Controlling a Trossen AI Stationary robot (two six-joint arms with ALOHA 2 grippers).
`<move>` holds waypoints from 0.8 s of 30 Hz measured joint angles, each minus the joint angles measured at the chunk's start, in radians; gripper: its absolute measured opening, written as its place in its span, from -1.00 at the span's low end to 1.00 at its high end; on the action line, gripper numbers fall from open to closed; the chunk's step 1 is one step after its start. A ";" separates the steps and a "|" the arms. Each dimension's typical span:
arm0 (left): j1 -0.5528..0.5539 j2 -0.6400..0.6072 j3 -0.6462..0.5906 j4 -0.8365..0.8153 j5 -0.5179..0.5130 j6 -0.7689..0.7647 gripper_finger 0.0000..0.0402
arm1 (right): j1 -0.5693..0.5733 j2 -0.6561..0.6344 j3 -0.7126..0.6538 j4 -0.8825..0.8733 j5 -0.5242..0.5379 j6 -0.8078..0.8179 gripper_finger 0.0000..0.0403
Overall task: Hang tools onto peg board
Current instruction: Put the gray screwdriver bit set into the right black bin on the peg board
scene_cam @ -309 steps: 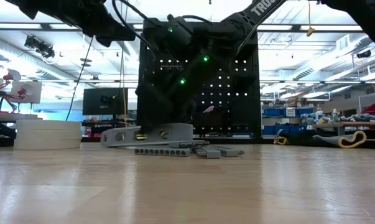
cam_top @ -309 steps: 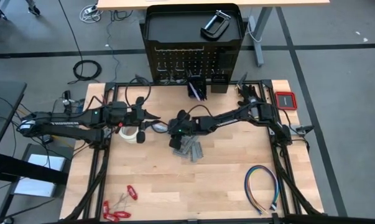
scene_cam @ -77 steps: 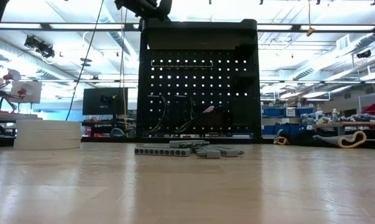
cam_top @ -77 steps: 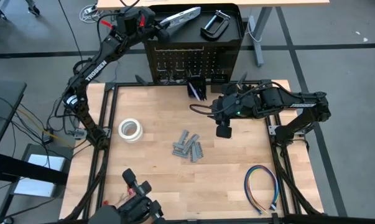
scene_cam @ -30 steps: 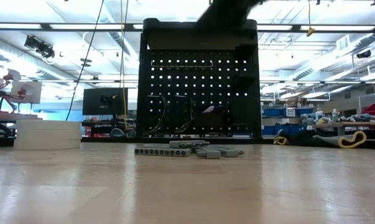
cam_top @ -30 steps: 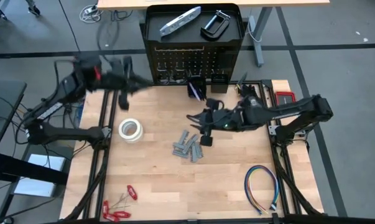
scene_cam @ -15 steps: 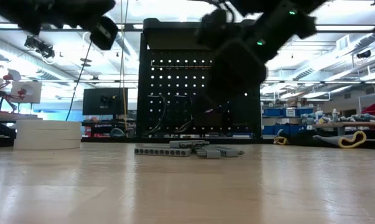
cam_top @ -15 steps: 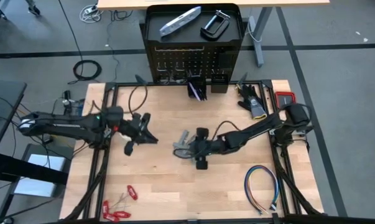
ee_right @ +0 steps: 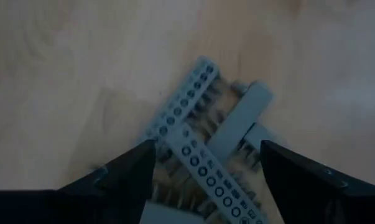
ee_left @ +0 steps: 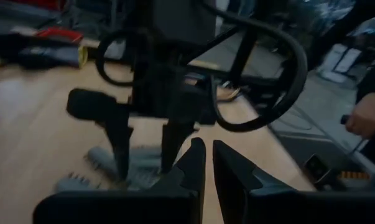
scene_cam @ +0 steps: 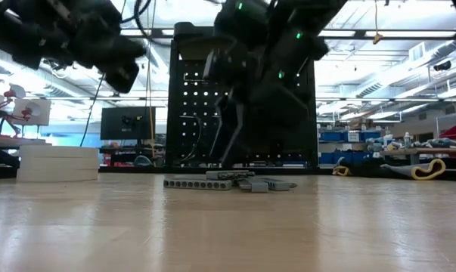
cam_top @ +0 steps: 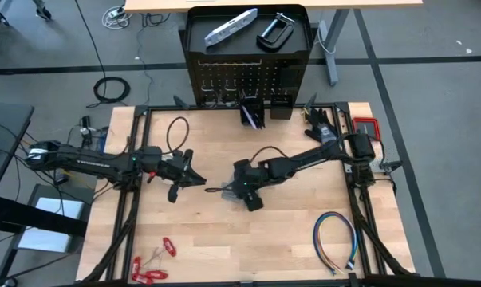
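A pile of grey plastic pieces (ee_right: 206,140) lies on the table's middle (scene_cam: 228,181). My right gripper (ee_right: 206,180) hangs open just over it, fingers pointing down, one on each side of the pile; the left wrist view shows their tips (ee_left: 122,171) close above the pieces. My left gripper (cam_top: 199,180) is shut and empty, just left of the pile and pointing at it (ee_left: 209,168). The peg board (cam_top: 248,80) stands at the far edge, with the silver bar tool (cam_top: 230,25) and the black C-clamp (cam_top: 276,30) lying on its top tray.
A white tape roll (scene_cam: 57,162) lies left of the pile. Red-handled tools (cam_top: 152,267) lie near left, a multicoloured wire loop (cam_top: 336,239) near right, a red case (cam_top: 366,127) far right. A black cable loop (cam_top: 176,127) lies far left. A person's hand (ee_left: 361,121) shows beyond the table.
My left gripper has swung from near the peg board down toward the table's near edge and right, stopping beside the grey pile. My right gripper has moved toward the table's left and near edge and come down over the pile. The pieces have not moved.
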 joint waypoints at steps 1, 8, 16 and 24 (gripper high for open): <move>-0.001 0.005 -0.010 -0.003 -0.009 0.000 -0.83 | -0.010 0.013 0.000 0.005 -0.017 -0.018 0.50; -0.002 0.062 -0.084 0.030 -0.164 -0.001 -0.83 | -0.071 0.083 0.003 -0.007 -0.150 -0.081 0.45; -0.002 0.186 -0.135 0.167 -0.408 -0.001 -0.83 | -0.093 0.092 0.002 -0.011 -0.170 -0.036 0.16; -0.002 0.352 -0.136 0.214 -0.633 0.032 -0.83 | -0.093 0.078 0.029 -0.056 -0.140 0.051 -0.18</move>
